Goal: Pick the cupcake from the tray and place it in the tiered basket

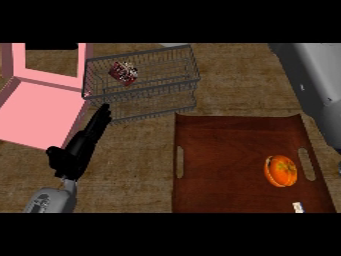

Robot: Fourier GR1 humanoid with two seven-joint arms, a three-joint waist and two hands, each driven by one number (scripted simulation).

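Observation:
A small red and dark cupcake (123, 71) lies inside the grey wire tiered basket (174, 84) at the back of the counter, in its upper left part. The dark brown tray (225, 150) with slot handles lies in front of the basket, to the right. My left hand (81, 142) stretches from the lower left with straight fingers, its fingertips (104, 109) close to the basket's lower left corner, holding nothing. Of my right arm only the grey forearm (326, 82) shows along the right edge; its hand is out of sight.
An orange round fruit (281, 171) sits on the tray's right side, and a small white item (298, 206) lies at its front edge. A pink open box (33, 107) stands at the left, beside the basket.

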